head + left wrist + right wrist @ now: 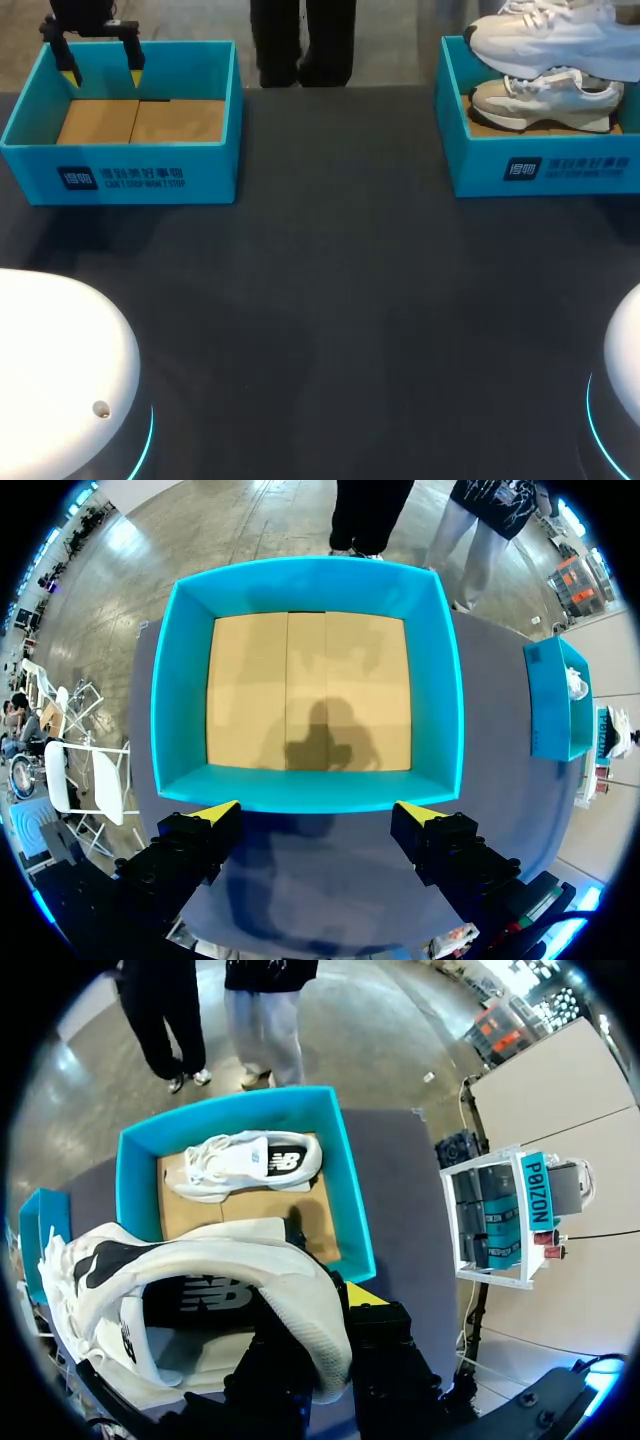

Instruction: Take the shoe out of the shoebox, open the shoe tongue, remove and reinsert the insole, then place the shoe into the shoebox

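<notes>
Head view: the left gripper (103, 70) hangs over the far wall of the left shoebox (120, 178), which stands at the table's (330, 330) far left corner. Its jaws are spread wide and hold nothing. The box's brown cardboard floor (140, 122) is bare. At the far right corner stands the right shoebox (545, 168). A second shoe (545, 100) sits upright inside it, and the lifted shoe (550, 40), white and grey, hangs in the air just above it, over the box's opening.

Left wrist view: the left gripper (318, 815) is parted, with one yellow tip to each side of the left shoebox's (175, 700) near wall and the box ahead of the fingers. The right shoebox (550, 705) shows well off to one side.

Right wrist view: the right gripper (335, 1320) is clamped on the heel rim of the lifted shoe (200, 1270), one finger inside the opening and one outside. Ahead of it and lower, the second shoe (250, 1160) lies inside the right shoebox (355, 1220).
</notes>
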Tool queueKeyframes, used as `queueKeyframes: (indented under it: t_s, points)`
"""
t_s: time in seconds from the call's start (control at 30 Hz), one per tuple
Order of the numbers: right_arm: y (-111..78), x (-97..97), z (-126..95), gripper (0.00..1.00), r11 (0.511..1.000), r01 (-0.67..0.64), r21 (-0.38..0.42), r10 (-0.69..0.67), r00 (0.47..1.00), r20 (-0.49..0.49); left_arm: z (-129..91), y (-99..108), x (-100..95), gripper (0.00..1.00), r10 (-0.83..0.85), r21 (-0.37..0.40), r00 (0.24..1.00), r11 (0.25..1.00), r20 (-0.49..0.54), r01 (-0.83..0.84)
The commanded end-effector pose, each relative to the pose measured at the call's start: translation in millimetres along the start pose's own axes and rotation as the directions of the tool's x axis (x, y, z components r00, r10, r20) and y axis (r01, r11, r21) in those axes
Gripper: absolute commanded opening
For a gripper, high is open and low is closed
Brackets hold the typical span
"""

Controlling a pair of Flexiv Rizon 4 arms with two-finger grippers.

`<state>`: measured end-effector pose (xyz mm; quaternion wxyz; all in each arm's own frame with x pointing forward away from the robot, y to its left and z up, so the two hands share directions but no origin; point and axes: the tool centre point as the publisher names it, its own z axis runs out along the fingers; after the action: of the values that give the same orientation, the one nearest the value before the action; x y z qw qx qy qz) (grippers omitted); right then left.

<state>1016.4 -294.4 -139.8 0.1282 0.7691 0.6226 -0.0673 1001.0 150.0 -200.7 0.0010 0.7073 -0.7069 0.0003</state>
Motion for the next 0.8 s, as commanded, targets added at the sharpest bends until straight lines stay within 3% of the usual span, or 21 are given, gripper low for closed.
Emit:
queueKeyframes:
  t_s: [0.03,0.43,0.8]
  points:
    - [-0.2,-0.8,-1.6,0.00,1.000,0.001,0.000,-0.001,1.000,-0.001,-0.2,0.4,0.1,1.00,0.000,0.000,1.000,1.000,0.001,0.000]
    - [-33.5,25.6,-22.9,0.00,0.999,-0.044,-0.004,0.044,0.999,0.018,-0.2,0.4,0.1,1.00,0.000,0.000,1.000,1.000,0.001,0.000]
    - [-74.5,64.7,-46.1,0.00,0.999,-0.046,-0.021,0.047,0.999,0.026,-0.2,0.4,0.1,1.00,0.000,0.000,1.000,1.000,0.001,0.000]
